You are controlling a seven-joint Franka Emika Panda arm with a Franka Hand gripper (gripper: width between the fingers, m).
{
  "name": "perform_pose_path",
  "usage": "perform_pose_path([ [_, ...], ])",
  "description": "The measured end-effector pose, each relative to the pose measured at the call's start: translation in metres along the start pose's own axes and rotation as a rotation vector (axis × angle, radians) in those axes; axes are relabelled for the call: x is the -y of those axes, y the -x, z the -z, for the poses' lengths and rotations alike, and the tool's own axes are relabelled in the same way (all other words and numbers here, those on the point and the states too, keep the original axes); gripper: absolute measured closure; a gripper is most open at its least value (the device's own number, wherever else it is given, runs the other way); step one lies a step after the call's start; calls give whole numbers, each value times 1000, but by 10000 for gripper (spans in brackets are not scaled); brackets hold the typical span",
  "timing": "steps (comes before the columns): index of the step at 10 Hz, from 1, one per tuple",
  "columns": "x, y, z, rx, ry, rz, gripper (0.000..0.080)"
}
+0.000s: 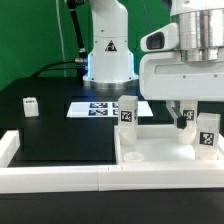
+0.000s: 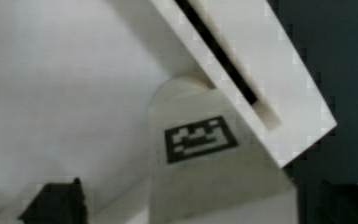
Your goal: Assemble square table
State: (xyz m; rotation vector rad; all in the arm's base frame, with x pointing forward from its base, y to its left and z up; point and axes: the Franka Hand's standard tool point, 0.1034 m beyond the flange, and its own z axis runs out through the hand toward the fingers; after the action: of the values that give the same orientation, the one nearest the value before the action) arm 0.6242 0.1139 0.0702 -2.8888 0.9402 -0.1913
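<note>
The square table's white slab (image 1: 160, 148) lies at the exterior view's right, inside the border wall. A tagged white leg (image 1: 127, 112) stands at its far left corner, and another leg (image 1: 207, 133) at its right edge. A small leg (image 1: 31, 105) lies apart on the black table at the left. My gripper (image 1: 184, 110) hangs over the slab's near right part, open around the leg (image 1: 186, 118) at its right edge. In the wrist view that tagged leg (image 2: 202, 140) stands on the slab (image 2: 69, 90) between my gripper's (image 2: 202, 205) dark fingertips (image 2: 60, 205), with a gap on each side.
The marker board (image 1: 92, 108) lies flat behind the slab, in front of the robot base (image 1: 108, 55). A long low white border wall (image 1: 60, 178) runs along the front, with a short end piece (image 1: 6, 148) at the left. Black table (image 1: 60, 135) spreads left of the slab.
</note>
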Motion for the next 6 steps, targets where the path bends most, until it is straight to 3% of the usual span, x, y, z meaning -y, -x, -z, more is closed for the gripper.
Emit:
perform_pose_path([
  [1,0,0,0,0,0,-18,150],
  [3,-1,-1,0,0,1,-61,401],
  [4,-1,-1,0,0,0,-151,401],
  [5,-1,-1,0,0,0,-206,512],
  [6,-1,-1,0,0,0,-297,512],
])
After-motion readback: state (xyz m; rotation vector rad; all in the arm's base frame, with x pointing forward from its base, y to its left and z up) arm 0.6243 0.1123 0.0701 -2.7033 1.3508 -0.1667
